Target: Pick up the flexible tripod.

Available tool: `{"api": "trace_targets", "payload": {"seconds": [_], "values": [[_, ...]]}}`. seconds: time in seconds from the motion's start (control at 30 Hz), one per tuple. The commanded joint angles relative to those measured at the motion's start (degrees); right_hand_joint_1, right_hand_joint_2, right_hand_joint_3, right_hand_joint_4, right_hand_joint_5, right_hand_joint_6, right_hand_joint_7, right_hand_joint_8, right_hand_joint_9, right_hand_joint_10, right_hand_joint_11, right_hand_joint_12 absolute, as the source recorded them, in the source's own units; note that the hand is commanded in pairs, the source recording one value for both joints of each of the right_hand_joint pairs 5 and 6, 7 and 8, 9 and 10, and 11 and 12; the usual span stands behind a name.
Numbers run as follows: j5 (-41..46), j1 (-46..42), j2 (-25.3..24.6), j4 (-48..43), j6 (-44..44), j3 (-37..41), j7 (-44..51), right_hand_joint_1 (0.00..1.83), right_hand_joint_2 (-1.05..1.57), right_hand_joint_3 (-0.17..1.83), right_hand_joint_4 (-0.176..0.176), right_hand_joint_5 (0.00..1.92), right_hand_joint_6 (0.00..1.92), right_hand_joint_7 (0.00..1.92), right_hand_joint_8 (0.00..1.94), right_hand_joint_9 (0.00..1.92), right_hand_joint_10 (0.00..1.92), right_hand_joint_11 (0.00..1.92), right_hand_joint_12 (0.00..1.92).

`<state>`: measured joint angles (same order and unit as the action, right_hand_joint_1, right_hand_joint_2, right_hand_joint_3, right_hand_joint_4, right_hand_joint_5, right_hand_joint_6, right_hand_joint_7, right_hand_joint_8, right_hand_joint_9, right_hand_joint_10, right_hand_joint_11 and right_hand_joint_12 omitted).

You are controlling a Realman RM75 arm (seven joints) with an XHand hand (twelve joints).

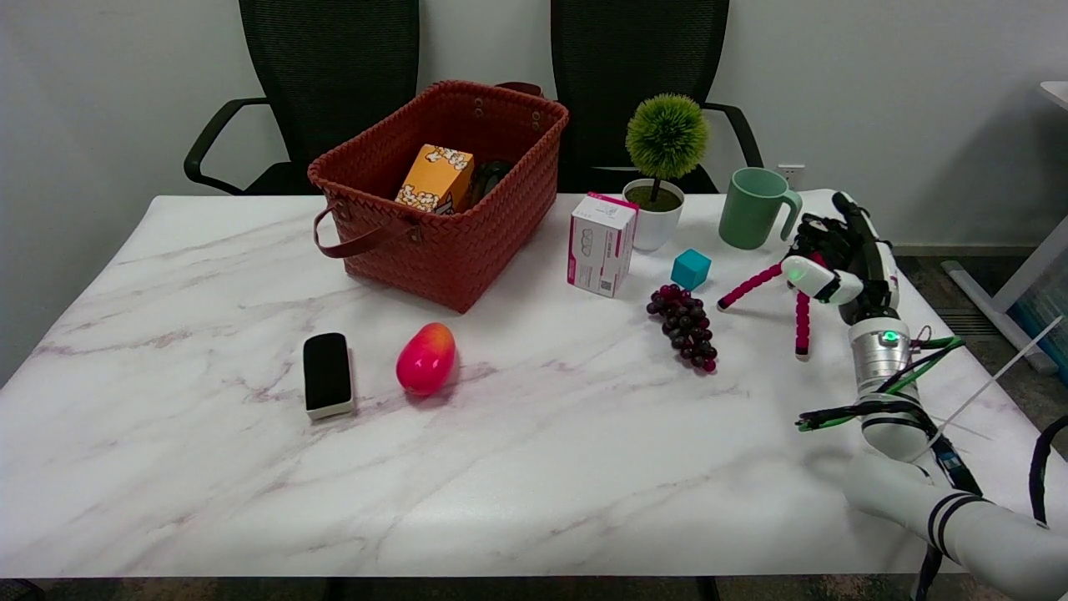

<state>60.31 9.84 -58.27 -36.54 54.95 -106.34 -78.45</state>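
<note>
1. My right hand [838, 263] is open at the top of the flexible tripod [780, 292] at the table's right side; two red legs stick out below it.
2. I see the white marble table [534, 467] and a pale wall with two black chairs [334, 75] behind.
3. Near the tripod are the green mug [753, 209], teal cube [691, 269] and grapes [686, 325]; nothing blocks my hand.

Tripod [755, 285] legs pink-red with black bands, by the black-and-white hand [838, 259]. Left of hand: teal cube [691, 269], dark purple grapes [686, 326]. Counter [534, 451] white marble, brownish veins.
</note>
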Motion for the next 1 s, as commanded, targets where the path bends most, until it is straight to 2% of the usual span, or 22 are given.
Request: {"api": "trace_targets", "payload": {"seconds": [0.03, 0.3, 0.4, 0.47, 0.53, 0.6, 0.83, 1.0], "values": [[-1.00, 1.17, 0.13, 0.37, -3.07, -2.74, 0.27, 1.06, -0.37, 0.71, 0.000, 0.22, 0.22, 0.55, 0.55, 0.53, 0.53, 0.43, 0.43], [-1.44, 1.17, 0.13, 0.37, -3.16, -2.57, 0.27, 1.08, -0.33, 0.65, 0.000, 0.25, 0.25, 0.55, 0.55, 0.53, 0.53, 0.42, 0.42], [-1.44, 1.25, 0.13, 0.29, -3.16, -2.57, 0.27, 1.12, -0.25, 0.52, 0.000, 0.27, 0.27, 0.55, 0.55, 0.53, 0.53, 0.42, 0.42], [-1.44, 1.17, 0.13, 0.22, -3.16, -2.57, 0.27, 1.15, -0.19, 0.51, 0.000, 0.29, 0.29, 0.55, 0.55, 0.53, 0.53, 0.42, 0.42], [-1.44, 1.10, 0.13, 0.21, -3.16, -2.71, 0.27, 1.20, -0.09, 0.73, 0.000, 0.33, 0.33, 0.55, 0.55, 0.53, 0.53, 0.42, 0.42], [-1.44, 1.09, 0.13, 0.21, -3.09, -2.80, 0.27, 1.23, -0.04, 0.82, 0.000, 0.36, 0.36, 0.56, 0.56, 0.53, 0.53, 0.42, 0.42], [-1.44, 0.85, 0.13, -0.03, -3.00, -2.81, 0.03, 1.29, 0.20, 0.98, 0.000, 0.46, 0.46, 0.61, 0.61, 0.53, 0.53, 0.42, 0.42], [-1.44, 0.85, 0.13, -0.11, -2.84, -2.81, -0.13, 1.29, 0.22, 1.03, 0.000, 0.50, 0.50, 0.62, 0.62, 0.53, 0.53, 0.42, 0.42]]}}
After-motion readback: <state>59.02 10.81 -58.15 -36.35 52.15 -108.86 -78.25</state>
